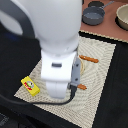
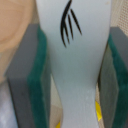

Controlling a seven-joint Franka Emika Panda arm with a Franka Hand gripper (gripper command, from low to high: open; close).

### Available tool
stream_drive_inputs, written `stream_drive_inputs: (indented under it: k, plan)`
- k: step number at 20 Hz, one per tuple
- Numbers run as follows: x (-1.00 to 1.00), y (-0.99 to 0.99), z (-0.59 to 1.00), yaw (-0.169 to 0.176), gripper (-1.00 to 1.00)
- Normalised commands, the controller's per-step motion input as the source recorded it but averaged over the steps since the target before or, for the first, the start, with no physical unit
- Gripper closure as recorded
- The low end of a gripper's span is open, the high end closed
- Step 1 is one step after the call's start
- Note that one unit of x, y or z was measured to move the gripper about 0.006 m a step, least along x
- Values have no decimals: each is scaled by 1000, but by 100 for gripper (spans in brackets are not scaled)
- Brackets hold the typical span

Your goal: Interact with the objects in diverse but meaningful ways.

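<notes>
In the wrist view the gripper (image 2: 75, 75) has its two green-padded fingers (image 2: 37, 80) pressed against either side of the fish (image 2: 75, 55) — a pale white-blue body with a dark fin mark, squeezed between the pads. The exterior view shows little of this: there the arm's bulky white wrist (image 1: 60, 65) covers most of the fingers and the fish entirely (only the casing, one grey finger plate and a black cable show). Out from the hand, the yellow box (image 1: 30, 85) with its red mark lies on the woven mat (image 1: 102, 60), near the wrist toward the exterior view's left. Two orange-brown pieces lie just beside the wrist on the other side. Well beyond the mat sit a grey pot (image 1: 93, 15) and a tan bowl (image 1: 122, 17).
</notes>
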Motion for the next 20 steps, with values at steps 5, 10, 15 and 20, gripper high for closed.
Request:
stream_drive_inputs:
  k: [5, 10, 15, 20]
  plan:
    - [25, 856, -41, 3, 100]
    - [-38, 522, -257, 5, 100]
    - [-210, 154, -381, 15, 100]
    - [-378, 5, -475, 25, 100]
